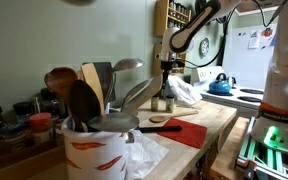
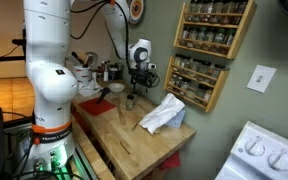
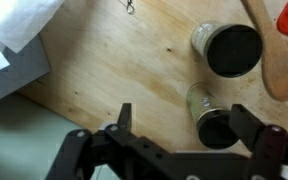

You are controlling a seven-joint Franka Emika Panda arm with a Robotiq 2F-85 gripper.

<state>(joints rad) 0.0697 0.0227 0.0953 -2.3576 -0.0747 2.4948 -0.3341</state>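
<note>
Wooden countertop [image 3: 114, 70]; arm [image 1: 194, 28] pointing straight down, gripper [image 3: 187, 125] spread over nearer jar [image 3: 214, 112], second jar [image 3: 232, 48] just beside.

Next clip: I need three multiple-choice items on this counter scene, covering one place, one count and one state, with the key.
1. Where do the small jars stand?
A. on the wooden counter
B. in a drawer
C. on the floor

2. How many small jars show below the gripper in the wrist view?
A. one
B. two
C. four

3. How do the gripper's jaws stand?
A. shut on a jar
B. shut on a spoon
C. open, holding nothing

Key:
1 A: the wrist view shows the jars upright on bare wood.
2 B: two round dark tops show there, one beyond the other.
3 C: the jaws stand wide apart with nothing clamped between them.
</note>
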